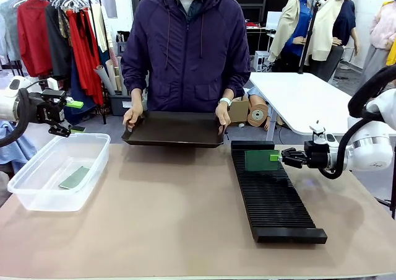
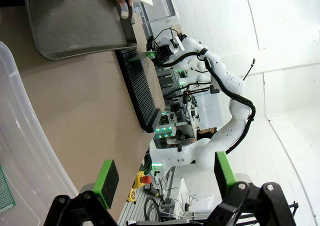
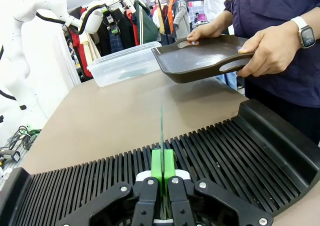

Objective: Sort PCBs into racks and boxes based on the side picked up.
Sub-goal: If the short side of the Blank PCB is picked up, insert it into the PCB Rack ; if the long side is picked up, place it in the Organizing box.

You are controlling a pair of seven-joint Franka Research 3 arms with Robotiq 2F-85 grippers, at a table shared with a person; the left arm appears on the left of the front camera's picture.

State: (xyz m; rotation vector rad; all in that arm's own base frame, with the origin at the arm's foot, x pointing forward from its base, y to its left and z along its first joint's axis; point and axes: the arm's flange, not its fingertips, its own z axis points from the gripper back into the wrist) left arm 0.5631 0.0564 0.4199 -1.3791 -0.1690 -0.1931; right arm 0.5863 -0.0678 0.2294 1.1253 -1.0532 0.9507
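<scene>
**Front view.** You see the right gripper [image 1: 276,158] clamped on the right edge of a green board [image 1: 260,160]. The board stands upright at the far end of the black rack [image 1: 272,196]. You cannot tell whether its lower edge sits in a slot.

**Right wrist view.** The two green pads [image 3: 156,164] are pressed together on the board. You see the board edge-on, as a thin vertical line rising over the ribs.

**Left arm.** The left gripper [image 1: 73,116] hangs above the far rim of the clear tub [image 1: 93,145], jaws spread wide and grasping nothing. In the left wrist view its pads [image 2: 106,182] stand well apart, with the table and the rack visible between them.

**Tub.** A second board [image 1: 75,177] lies flat on the tub's floor, toward the front right.

**Far side of the table.** A person [image 1: 185,51] holds a black tray [image 1: 173,130] by its short ends, with a hand [image 1: 132,115] at each. The tray is tilted and raised over the table's far edge, between tub and rack and touching neither
</scene>
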